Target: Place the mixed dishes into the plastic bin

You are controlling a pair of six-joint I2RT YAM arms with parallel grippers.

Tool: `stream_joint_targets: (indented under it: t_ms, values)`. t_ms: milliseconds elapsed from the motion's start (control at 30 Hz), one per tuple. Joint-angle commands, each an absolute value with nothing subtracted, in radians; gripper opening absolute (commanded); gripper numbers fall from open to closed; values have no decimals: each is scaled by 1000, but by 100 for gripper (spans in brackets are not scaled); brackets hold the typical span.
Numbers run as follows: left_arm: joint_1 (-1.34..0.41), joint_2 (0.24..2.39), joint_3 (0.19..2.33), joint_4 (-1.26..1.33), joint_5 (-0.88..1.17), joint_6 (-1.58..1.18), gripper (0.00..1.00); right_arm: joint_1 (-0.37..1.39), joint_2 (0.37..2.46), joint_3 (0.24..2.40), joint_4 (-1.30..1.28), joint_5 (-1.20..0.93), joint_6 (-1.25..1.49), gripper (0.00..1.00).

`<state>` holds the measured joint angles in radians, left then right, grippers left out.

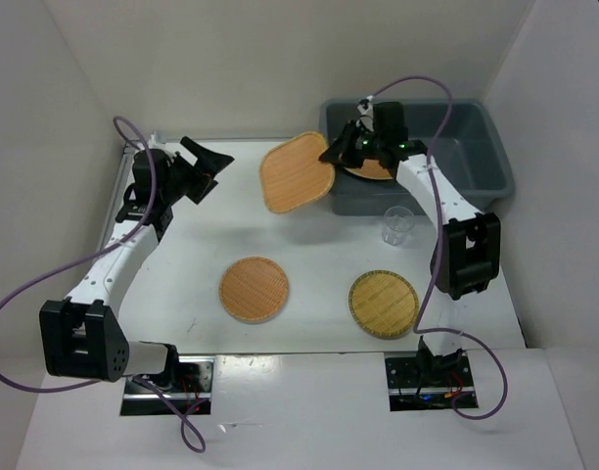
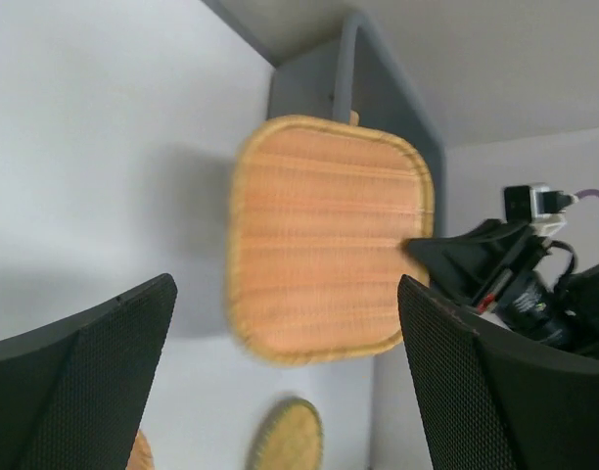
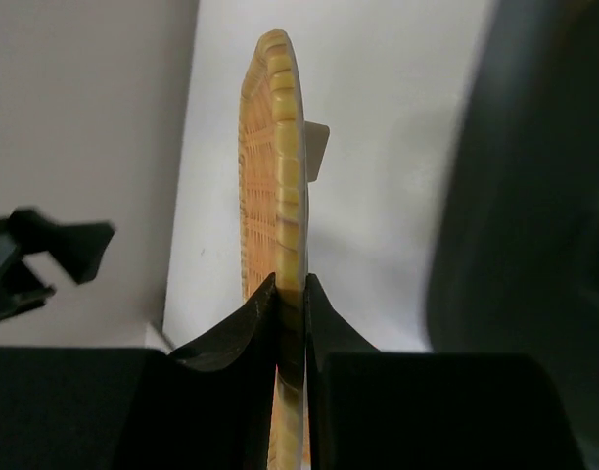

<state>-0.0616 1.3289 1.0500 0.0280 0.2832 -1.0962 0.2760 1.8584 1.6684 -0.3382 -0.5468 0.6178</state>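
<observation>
Right gripper (image 1: pixel 335 153) pinches the right edge of one rounded-square woven plate (image 1: pixel 298 173). The plate is face up and extends left from the grip, across the left rim of the grey-blue bin (image 1: pixel 476 147).

Left gripper (image 1: pixel 217 164) is spread wide and empty, to the left.

Plates counted: four.
- One held.
- One second plate (image 1: pixel 370 172) in the bin, partly hidden.
- Two on the near table: orange round plate (image 1: pixel 253 289) left, yellow round plate (image 1: pixel 384 304) right.

One glass cup (image 1: pixel 396 225) stands just near of the bin.

Lab w/ white-walled test booth (image 1: pixel 280 69)

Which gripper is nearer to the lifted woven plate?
Right. The right gripper is shut on the edge of the lifted woven plate; the left gripper stands open, apart, to its left.
</observation>
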Motion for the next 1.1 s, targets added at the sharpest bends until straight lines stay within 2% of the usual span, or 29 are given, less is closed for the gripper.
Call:
stream_joint_targets:
  t_ms: [0, 367, 533, 833, 1067]
  values:
    - [-63, 1347, 1091, -26, 175, -925, 100, 163, 1858, 1808, -327, -465, 598, 0]
    - [-63, 1459, 1042, -75, 74, -740, 100, -158, 1993, 1977, -342, -477, 652, 0]
    - [-63, 1538, 1032, -130, 11, -698, 100, -219, 2051, 1987, -331, -451, 661, 0]
    - [-63, 1605, 1063, -150, -26, -678, 100, -219, 2221, 2118, -367, -445, 681, 0]
    - [-63, 1626, 1054, -160, -28, -669, 100, -173, 2373, 2334, -429, -427, 672, 0]
